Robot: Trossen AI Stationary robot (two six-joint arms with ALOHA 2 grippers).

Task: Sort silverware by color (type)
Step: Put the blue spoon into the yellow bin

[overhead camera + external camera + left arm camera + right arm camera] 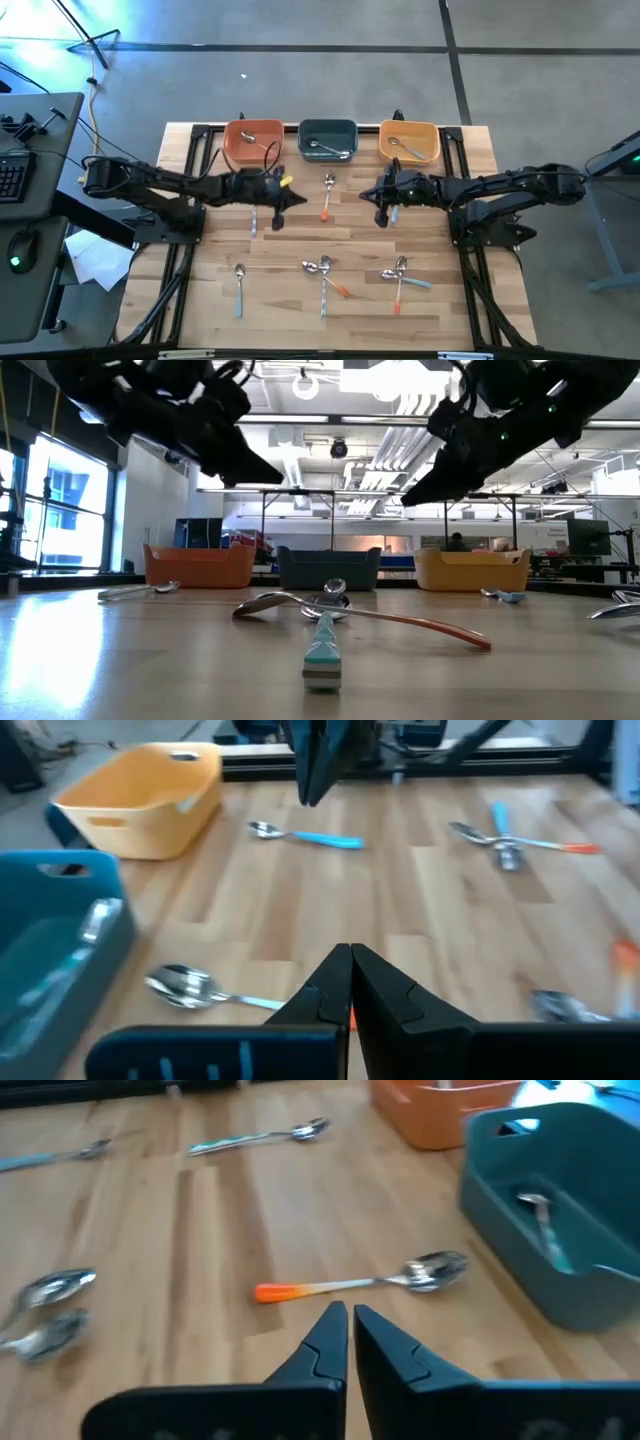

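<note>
Silverware lies scattered on the wooden table (210, 290). An orange-handled spoon (328, 195) lies flat between my two grippers; it also shows in the right wrist view (360, 1285). A blue-handled spoon (305, 837) lies under my right gripper, and another blue-handled spoon (255, 1140) lies beside my left gripper. More spoons lie near the front edge: one alone (240, 285) and two small heaps (322, 275) (400, 275). My left gripper (280, 200) and my right gripper (380, 208) are both shut, empty and raised above the table, as the low view shows.
An orange bowl (240, 155), a teal bowl (328, 127) and a yellow bowl (432, 150) stand in a row at the far edge, each holding a utensil. Black frame rails run along the table's left and right sides. A desk with a keyboard stands left of the table.
</note>
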